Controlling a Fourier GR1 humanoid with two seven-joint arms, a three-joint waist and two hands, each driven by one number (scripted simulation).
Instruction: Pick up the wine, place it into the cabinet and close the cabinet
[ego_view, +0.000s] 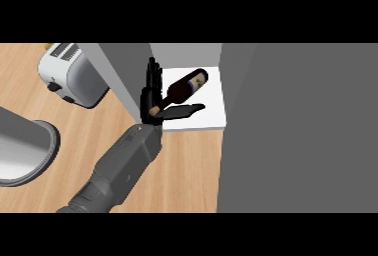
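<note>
Our left hand (153, 95) reaches into the open cabinet (210, 120). Its fingers are straight and its thumb sticks out under the wine (184, 86). The bottle lies tilted just right of the hand, touching it, neck toward us.

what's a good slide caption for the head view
Hand touches the wine bottle inside the open cabinet, toaster at left.

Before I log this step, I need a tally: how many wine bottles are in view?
1. The wine bottle lies tilted on the white cabinet shelf, at the fingers of the robot hand. The grey cabinet panels could hide others.
</note>
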